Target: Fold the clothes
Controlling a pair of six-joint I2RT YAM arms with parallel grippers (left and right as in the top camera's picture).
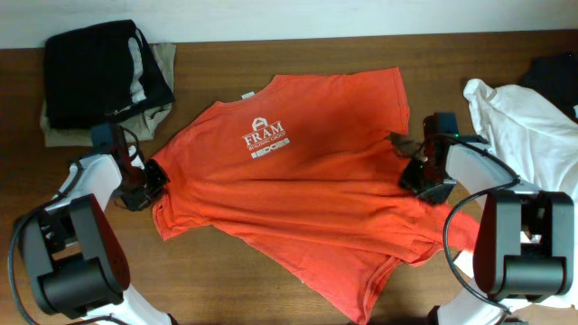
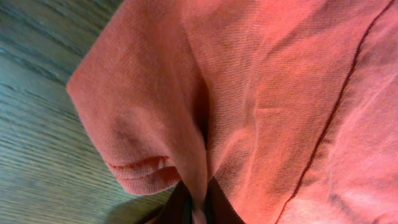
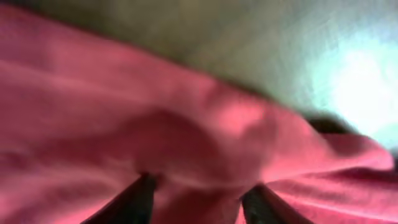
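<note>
Wooden counter (image 1: 298, 54) carries the orange-red FRAM T-shirt (image 1: 298, 190) spread at centre; left fingers (image 2: 177, 210) pinch its sleeve fold; right fingers (image 3: 134, 200) stand apart astride bunched cloth at the opposite edge; view blurred.

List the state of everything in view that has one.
shirt, spread out print up, wrinkled, unfolded.
left hand, shut on shirt's sleeve.
right hand, fingers astride a bunch of shirt; grip unclear.
black garment, folded, atop khaki garment.
khaki garment, folded, under it.
white garment, crumpled heap.
</note>
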